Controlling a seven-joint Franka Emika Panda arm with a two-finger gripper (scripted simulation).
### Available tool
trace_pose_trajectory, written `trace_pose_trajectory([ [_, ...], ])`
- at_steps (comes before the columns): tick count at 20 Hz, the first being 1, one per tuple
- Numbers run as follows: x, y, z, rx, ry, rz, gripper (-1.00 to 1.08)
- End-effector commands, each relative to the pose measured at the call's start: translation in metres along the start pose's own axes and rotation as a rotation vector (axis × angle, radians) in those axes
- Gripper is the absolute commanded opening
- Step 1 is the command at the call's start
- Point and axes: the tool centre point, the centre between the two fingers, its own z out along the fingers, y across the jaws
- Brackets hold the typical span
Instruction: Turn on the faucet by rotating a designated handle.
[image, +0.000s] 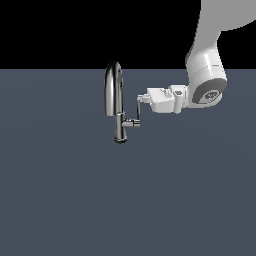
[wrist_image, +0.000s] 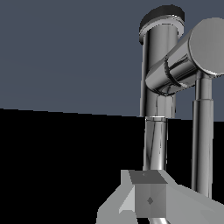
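The chrome faucet (image: 114, 90) stands on the dark floor, with its gooseneck spout arching to the exterior view's left. The handle (image: 138, 109) is a thin lever rising from a short stub (image: 132, 122) on the column's right. My gripper (image: 142, 98) reaches in level from the exterior view's right, its jaws together, with the fingertips at the top of the lever. Whether they touch it I cannot tell. In the wrist view the column (wrist_image: 155, 87), the stub (wrist_image: 179, 65) and the lever (wrist_image: 202, 140) loom close, and the lever runs just beside my fingertips (wrist_image: 148, 199).
The flat dark grey floor (image: 75, 200) spreads all around the faucet's round base (image: 120, 140). My white arm (image: 205, 70) comes down from the upper right of the exterior view.
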Motion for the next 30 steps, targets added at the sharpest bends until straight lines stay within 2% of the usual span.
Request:
trace_pose_trajectory([
  [1, 0.01, -0.001, 0.002, 0.025, -0.023, 0.025, -1.0],
  [6, 0.019, -0.002, 0.004, 0.047, -0.044, 0.046, -1.0],
  [14, 0.018, -0.002, 0.005, 0.044, -0.042, 0.043, -1.0],
  [30, 0.011, 0.038, 0.006, 0.044, -0.042, 0.043, -1.0],
])
